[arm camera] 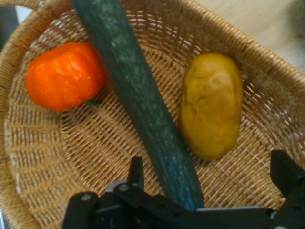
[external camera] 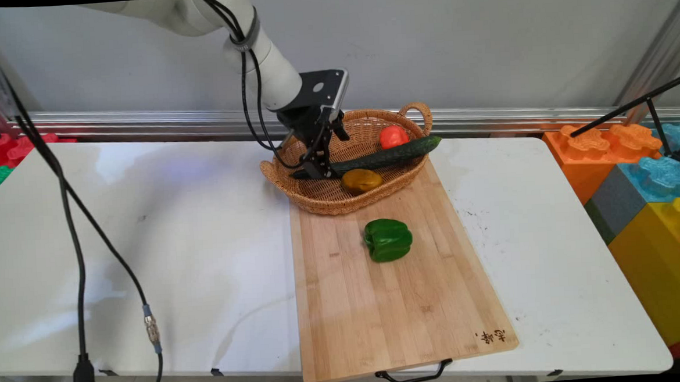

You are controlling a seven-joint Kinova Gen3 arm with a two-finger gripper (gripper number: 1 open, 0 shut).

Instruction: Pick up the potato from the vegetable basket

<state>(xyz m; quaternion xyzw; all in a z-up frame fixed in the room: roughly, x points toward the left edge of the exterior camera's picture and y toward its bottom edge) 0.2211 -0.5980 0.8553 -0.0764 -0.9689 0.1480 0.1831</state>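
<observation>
My gripper (external camera: 331,153) reaches down into the left part of a wicker basket (external camera: 317,202) and is open. In the hand view the gripper (arm camera: 208,167) straddles the near end of a long dark green cucumber (arm camera: 138,90), which lies close to the left finger (arm camera: 137,171), while the right finger (arm camera: 285,174) stands far off. The cucumber (external camera: 385,156) lies slantwise across the basket. An orange-red tomato (arm camera: 64,74) is on one side of it and a brown potato (arm camera: 212,105) on the other. Nothing is held.
The basket's near side rests on the far end of a wooden cutting board (external camera: 381,311), which has a black handle at the table's front edge. A green bell pepper (external camera: 387,240) lies on the board. Big coloured foam blocks (external camera: 649,198) stand at the right, and black cables (external camera: 75,240) hang at the left.
</observation>
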